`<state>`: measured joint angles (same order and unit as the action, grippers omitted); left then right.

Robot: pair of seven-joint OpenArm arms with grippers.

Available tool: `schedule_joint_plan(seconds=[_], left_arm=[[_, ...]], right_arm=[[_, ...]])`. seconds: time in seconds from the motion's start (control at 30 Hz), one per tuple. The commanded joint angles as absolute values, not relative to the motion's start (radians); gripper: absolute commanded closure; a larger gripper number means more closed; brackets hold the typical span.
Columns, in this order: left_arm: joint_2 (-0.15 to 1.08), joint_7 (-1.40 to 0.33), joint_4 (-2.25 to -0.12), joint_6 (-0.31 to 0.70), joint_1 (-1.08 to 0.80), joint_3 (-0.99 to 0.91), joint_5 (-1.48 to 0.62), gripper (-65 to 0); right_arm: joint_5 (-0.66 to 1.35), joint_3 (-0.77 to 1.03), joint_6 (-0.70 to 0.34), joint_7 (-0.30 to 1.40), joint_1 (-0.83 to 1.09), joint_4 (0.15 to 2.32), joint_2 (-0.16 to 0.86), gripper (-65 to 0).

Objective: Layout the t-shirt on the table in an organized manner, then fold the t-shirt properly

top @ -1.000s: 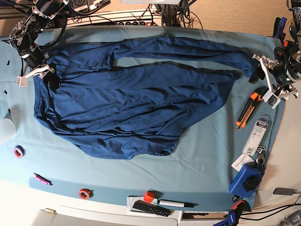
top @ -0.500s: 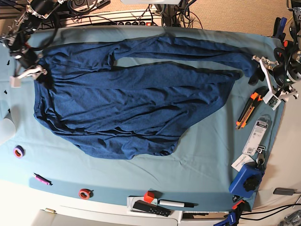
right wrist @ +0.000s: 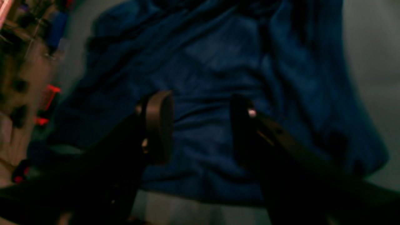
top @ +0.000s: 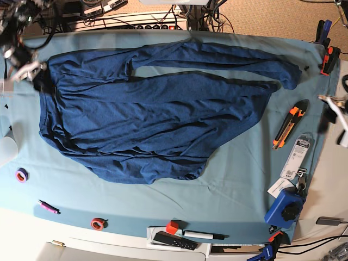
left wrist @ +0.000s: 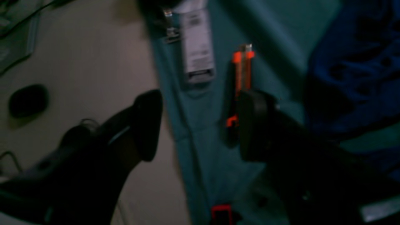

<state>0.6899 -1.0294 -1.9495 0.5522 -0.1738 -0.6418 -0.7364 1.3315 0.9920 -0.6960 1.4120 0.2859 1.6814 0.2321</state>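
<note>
The navy t-shirt (top: 157, 114) lies spread and wrinkled across the teal table (top: 234, 179), one long fold reaching to the far right. My right gripper (top: 24, 68) is at the shirt's top left corner. In the right wrist view it (right wrist: 201, 128) stands open above the shirt (right wrist: 218, 62) with nothing between its fingers. My left gripper (top: 338, 117) sits at the table's right edge, partly out of frame. In the left wrist view it (left wrist: 200, 125) is open and empty over the cloth edge, with the shirt (left wrist: 353, 72) off to one side.
An orange utility knife (top: 287, 126) (left wrist: 242, 72) and a packaged item (top: 296, 155) lie by the right edge, a blue object (top: 285, 209) below them. Tape rolls (top: 22, 175) (top: 98, 223), a pink marker (top: 48, 206) and a remote (top: 174, 239) sit along the front.
My right gripper has drawn up and to the left, off the shirt's left edge. My left gripper has pulled right, away from the shirt's end toward the table edge. The shirt lies unmoved.
</note>
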Motion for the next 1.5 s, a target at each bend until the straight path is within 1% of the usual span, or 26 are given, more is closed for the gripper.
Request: schedule_joint_plan(seconds=[0.0,0.1,0.2,0.33,0.47,0.6,0.8,0.93,1.03,1.2,1.47], left_arm=[[0.713,-1.016,-1.962,0.551,-0.167,-0.667,-0.744,-36.2],[0.713,-1.017,-1.962,0.551,-0.167,-0.69,-0.744,-36.2],[0.712,-1.017,-1.962,0.551,-0.167,-0.69,-0.745,-36.2],[0.712,-1.017,-1.962,0.551,-0.167,-0.69,-0.744,-36.2],[0.712,-1.017,-1.962,0.551,-0.167,-0.69,-0.744,-36.2],[0.712,-1.018,-1.962,0.551,-0.167,-0.69,-0.745,-36.2],[0.712,-1.026,-1.962,0.564,-0.169,-0.69,-0.765,-36.2],[0.712,-1.032,-1.962,0.57,-0.169,-0.69,-0.79,-36.2],[0.712,-1.032,-1.962,0.57,-0.169,-0.69,-0.79,-36.2],[0.712,-1.032,-1.962,0.57,-0.169,-0.69,-0.79,-36.2],[0.712,-1.032,-1.962,0.57,-0.169,-0.69,-0.79,-36.2]], right_arm=[[1.381,1.027,-0.698,1.396,0.299,1.695,0.224,-29.2],[1.429,1.122,-0.698,1.396,0.322,1.695,0.138,-29.2],[1.428,1.189,-0.698,1.396,0.327,1.693,0.063,-29.2],[1.385,1.212,-0.698,1.364,0.327,1.693,-0.016,-29.2],[1.319,1.21,-0.698,1.318,0.324,1.681,-0.059,-29.1],[1.319,1.21,-0.698,1.307,0.321,1.605,-0.059,-29.2],[1.32,1.21,-0.697,1.297,0.277,1.391,-0.049,-29.2],[1.319,1.21,-0.682,1.298,0.246,1.294,-0.051,-29.2],[1.333,1.213,-0.676,1.313,0.256,1.283,-0.053,-29.1],[1.433,1.227,-0.698,1.357,0.302,1.295,-0.053,-29.1],[1.484,1.329,-0.698,1.383,0.302,1.295,-0.052,-29.1]])
